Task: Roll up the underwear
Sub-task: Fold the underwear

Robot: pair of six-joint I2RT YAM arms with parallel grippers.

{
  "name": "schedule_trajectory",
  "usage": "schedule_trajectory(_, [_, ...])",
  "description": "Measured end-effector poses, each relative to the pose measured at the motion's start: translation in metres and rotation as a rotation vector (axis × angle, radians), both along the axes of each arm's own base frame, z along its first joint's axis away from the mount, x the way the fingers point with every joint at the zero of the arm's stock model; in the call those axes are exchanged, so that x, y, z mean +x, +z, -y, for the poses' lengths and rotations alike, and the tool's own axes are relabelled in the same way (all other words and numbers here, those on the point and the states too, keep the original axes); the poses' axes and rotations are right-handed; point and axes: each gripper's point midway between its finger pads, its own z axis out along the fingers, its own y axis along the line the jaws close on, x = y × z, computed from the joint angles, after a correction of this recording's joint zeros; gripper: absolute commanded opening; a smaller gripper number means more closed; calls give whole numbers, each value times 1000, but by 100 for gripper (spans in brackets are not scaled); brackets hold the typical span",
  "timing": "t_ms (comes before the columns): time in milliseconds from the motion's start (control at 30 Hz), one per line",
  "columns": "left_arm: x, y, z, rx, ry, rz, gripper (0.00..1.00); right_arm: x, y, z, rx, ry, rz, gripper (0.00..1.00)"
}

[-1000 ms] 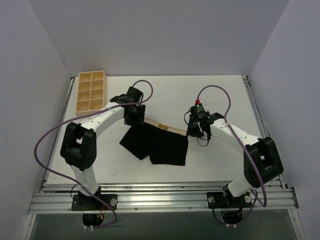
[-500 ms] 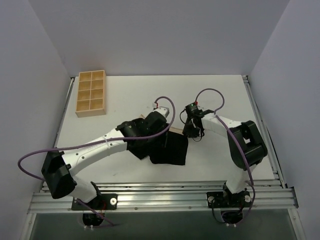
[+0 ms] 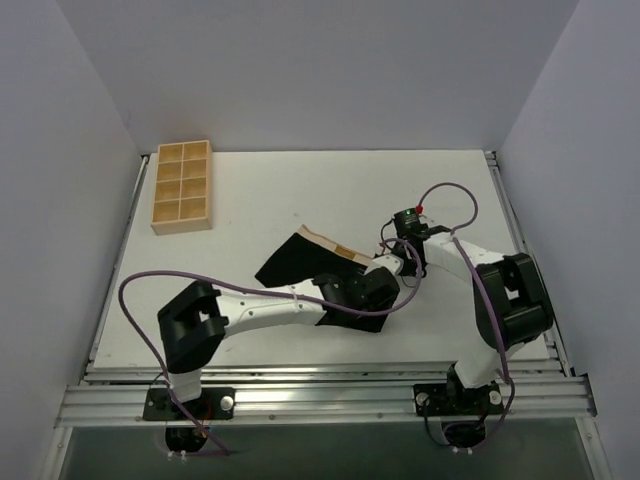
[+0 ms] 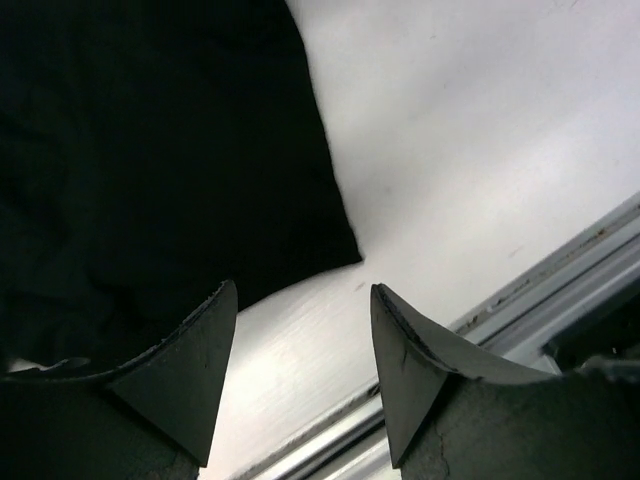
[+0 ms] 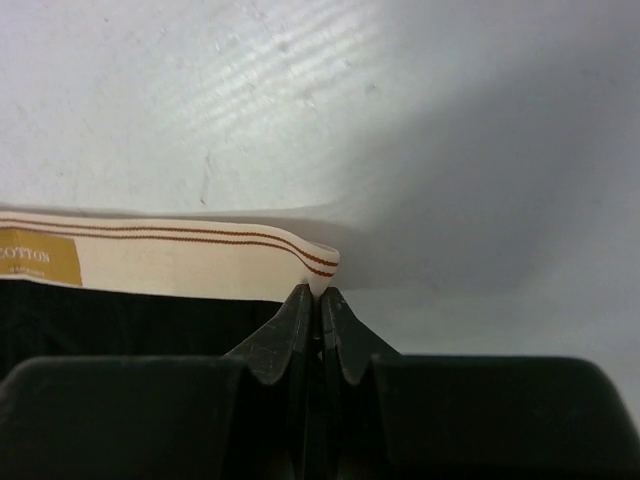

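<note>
The underwear (image 3: 292, 262) is black with a beige waistband (image 3: 331, 245) and lies spread on the white table. My right gripper (image 3: 399, 264) is shut on the right end of the waistband (image 5: 180, 262); in the right wrist view the beige band's tip sticks out between the closed fingertips (image 5: 296, 318). My left arm reaches across the garment and hides its middle. My left gripper (image 3: 373, 298) is open and empty over the bare table just past the garment's front right corner (image 4: 300, 240). Its jaws (image 4: 300, 345) stand wide apart.
A tan wooden compartment tray (image 3: 182, 186) stands at the back left. The table's metal front rail (image 4: 560, 270) runs close beyond my left fingers. Purple cables loop off both arms.
My left arm has swung from the waistband's left end rightward across the garment to its front right corner. My right gripper has moved slightly right, still pinching the band.
</note>
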Motion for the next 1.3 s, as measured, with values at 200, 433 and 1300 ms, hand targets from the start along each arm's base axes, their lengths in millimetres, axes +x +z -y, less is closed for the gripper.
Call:
schedule_trajectory(200, [-3, -37, 31, 26, -36, -1, 65, -23, 13, 8, 18, -32, 11, 0])
schedule_trajectory(433, [-9, -54, 50, 6, -31, 3, 64, -37, 7, 13, 12, -50, -25, 0])
schedule_trajectory(1300, [-42, -80, 18, 93, 9, 25, 23, -38, 9, 14, 15, -53, -26, 0])
